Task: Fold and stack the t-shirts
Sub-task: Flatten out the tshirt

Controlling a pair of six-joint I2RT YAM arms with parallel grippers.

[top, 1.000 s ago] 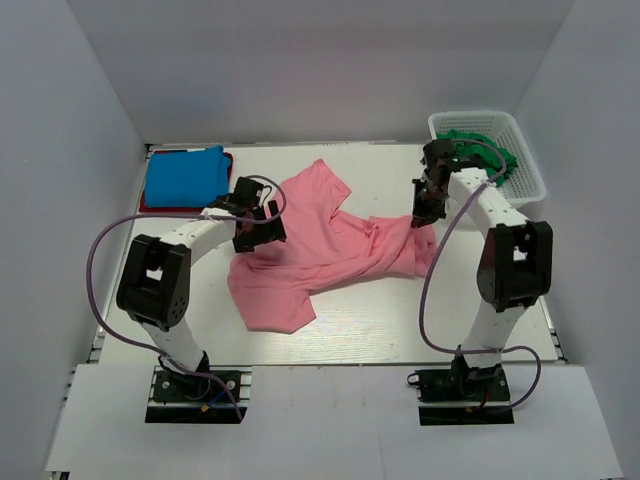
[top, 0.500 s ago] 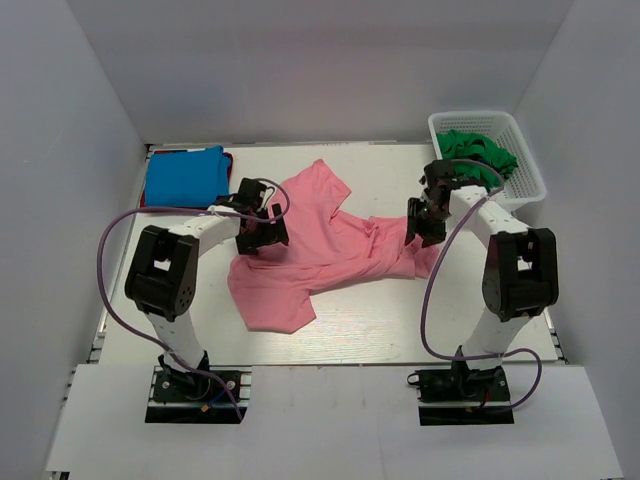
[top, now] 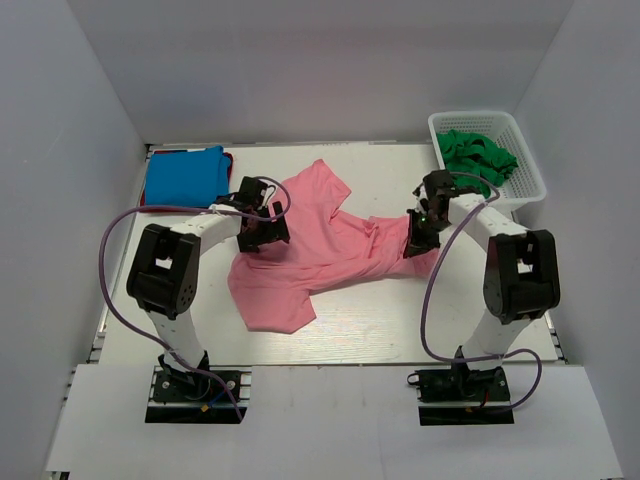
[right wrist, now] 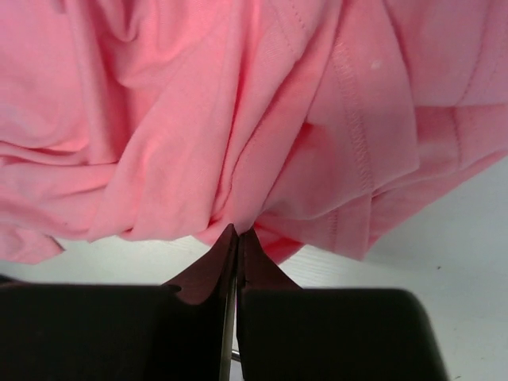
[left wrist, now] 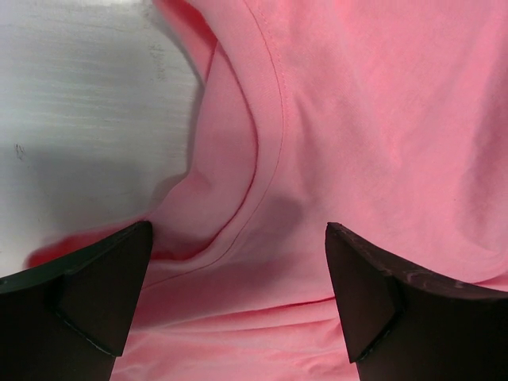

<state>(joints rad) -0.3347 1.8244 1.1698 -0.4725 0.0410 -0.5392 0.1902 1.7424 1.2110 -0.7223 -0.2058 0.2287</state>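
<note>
Salmon pink t-shirt: right gripper pinches a thin bunched fold, left gripper spread wide, so pulling may slip it.

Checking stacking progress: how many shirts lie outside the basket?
3. The salmon pink shirt lies spread mid-table. The blue shirt lies folded at the far left, with the red shirt under it, only its edge showing. More could hide beneath.
</note>
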